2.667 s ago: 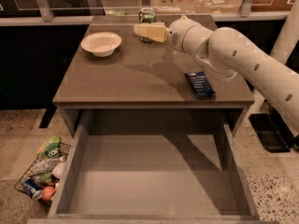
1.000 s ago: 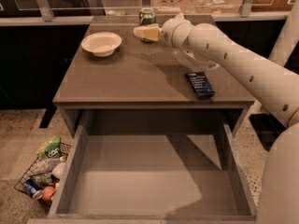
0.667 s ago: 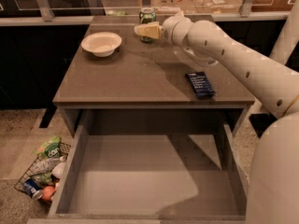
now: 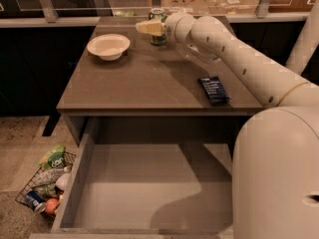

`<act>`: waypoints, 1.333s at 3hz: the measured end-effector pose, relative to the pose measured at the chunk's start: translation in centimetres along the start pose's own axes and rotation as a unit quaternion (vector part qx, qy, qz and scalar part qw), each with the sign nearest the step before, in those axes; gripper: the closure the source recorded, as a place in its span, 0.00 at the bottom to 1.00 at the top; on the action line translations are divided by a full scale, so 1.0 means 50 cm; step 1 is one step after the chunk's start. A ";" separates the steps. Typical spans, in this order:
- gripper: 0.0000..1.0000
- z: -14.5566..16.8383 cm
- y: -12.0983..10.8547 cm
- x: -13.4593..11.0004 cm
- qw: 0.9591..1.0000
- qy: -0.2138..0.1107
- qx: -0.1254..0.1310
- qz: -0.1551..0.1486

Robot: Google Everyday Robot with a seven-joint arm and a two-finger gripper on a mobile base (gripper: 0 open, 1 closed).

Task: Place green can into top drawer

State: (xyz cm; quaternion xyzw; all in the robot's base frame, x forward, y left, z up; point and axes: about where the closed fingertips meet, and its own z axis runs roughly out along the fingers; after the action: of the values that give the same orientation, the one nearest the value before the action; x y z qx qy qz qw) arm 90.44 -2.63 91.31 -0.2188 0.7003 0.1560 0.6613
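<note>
The green can (image 4: 158, 14) stands upright at the far edge of the grey-brown table (image 4: 149, 83), near the middle. My gripper (image 4: 148, 28), cream-coloured, is at the can, crossing in front of its middle so that only the can's top and base show. The white arm reaches in from the lower right across the table. The top drawer (image 4: 144, 188) is pulled out wide below the table's front edge, and its flat grey floor holds nothing.
A white bowl (image 4: 108, 45) sits at the table's far left. A dark blue packet (image 4: 213, 89) lies at the right, under the arm. A wire basket (image 4: 30, 190) of litter, with a blue can (image 4: 34, 199), stands on the floor left of the drawer.
The arm has reached further toward the table's far edge. The gripper has moved to the can. The can, bowl, packet and drawer have not moved.
</note>
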 end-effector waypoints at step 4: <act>0.40 0.067 0.043 0.051 0.998 -0.002 -0.032 0.051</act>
State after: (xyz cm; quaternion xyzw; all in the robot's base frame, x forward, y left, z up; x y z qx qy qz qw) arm 92.13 0.62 88.35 -0.2036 0.7038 0.2127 0.6465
